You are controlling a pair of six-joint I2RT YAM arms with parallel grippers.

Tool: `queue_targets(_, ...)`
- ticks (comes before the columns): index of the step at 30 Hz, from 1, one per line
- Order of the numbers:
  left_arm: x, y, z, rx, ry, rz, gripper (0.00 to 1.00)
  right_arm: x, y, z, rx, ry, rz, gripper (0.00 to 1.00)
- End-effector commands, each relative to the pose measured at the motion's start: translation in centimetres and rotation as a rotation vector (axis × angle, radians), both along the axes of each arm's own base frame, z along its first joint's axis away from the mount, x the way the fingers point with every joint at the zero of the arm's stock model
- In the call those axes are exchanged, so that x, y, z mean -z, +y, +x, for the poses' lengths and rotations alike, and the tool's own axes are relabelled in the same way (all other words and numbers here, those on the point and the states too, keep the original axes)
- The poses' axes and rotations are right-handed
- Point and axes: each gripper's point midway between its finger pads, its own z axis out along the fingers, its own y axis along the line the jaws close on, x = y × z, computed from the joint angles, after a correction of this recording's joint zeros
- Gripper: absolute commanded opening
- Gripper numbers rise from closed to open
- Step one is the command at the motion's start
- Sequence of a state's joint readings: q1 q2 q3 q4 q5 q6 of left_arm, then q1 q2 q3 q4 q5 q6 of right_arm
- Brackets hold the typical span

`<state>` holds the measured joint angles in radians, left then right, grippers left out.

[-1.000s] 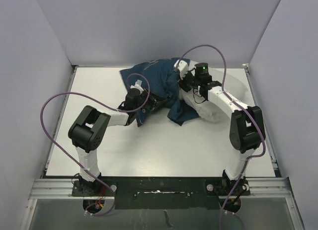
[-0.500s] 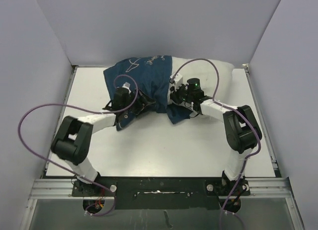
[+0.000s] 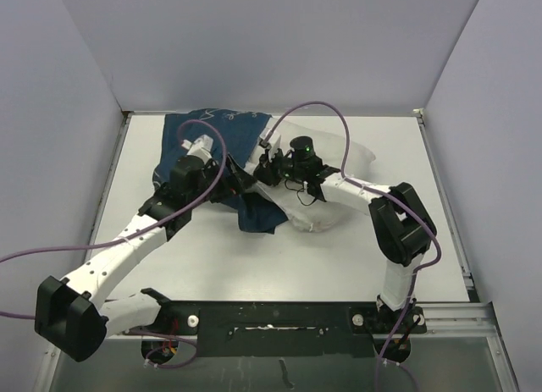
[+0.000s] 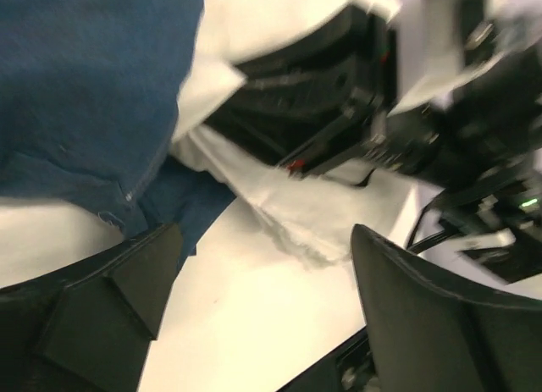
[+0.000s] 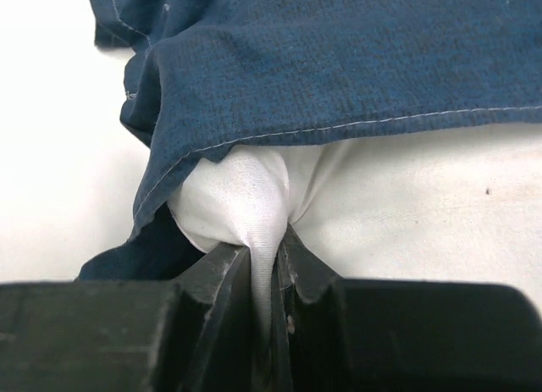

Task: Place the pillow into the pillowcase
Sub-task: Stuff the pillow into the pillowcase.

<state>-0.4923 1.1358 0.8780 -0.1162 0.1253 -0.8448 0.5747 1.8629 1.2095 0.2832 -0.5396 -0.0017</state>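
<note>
Fabric of the large, soft white stuffed pillow [image 5: 406, 206] is clamped in the right tool [image 5: 264, 278], just under the hem of the navy-blue whale-print pillowcase [image 5: 339, 62], which partly covers it. The left tool [image 4: 262, 269] is held wide apart and empty beside them on the white bench [image 3: 296, 256].

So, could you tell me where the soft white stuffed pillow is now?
In the top view the pillow lies far centre, just right of the navy whale-print fabric pillowcase, its left end under that cloth's edge and pinched by the right gripper.
</note>
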Motion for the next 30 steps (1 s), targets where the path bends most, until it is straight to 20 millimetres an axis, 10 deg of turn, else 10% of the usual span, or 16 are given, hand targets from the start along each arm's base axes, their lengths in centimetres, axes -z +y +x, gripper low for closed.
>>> queue_targets(1, 2.7, 0.2, -1.4, 0.02, 0.057, 0.24, 0.72, -2.8, 1.5, 1.0, -0.013, -0.032, 0.074, 0.0)
queue_targets(5, 5.3, 1.1, -1.1, -0.016, 0.111, 0.364, 0.6, -2.6, 1.8, 0.9, -0.016, -0.023, 0.072, 0.0)
queue_targets(17, 8.2, 1.4, 4.4, -0.078, 0.028, 0.561, 0.73, -2.5, 1.9, 0.4, -0.025, -0.01, 0.077, 0.0)
queue_targets(21, 9.1, 1.1, 6.2, -0.083, 0.016, 0.597, 0.56, -2.5, 1.9, 0.2, -0.027, -0.007, 0.078, 0.0)
queue_targets(23, 9.4, 1.1, 6.8, -0.066, 0.02, 0.59, 0.22, -2.5, 1.7, 0.2, -0.023, -0.007, 0.08, 0.0)
queue_targets(25, 8.6, 0.3, 6.6, -0.006, 0.025, 0.518, 0.01, -2.6, 1.5, 0.5, -0.005, -0.011, 0.081, 0.0)
queue_targets(30, -1.3, -7.1, 1.9, 0.323, -0.152, 0.171, 0.0, -4.5, 0.1, 3.3, 0.137, 0.007, 0.151, 0.0)
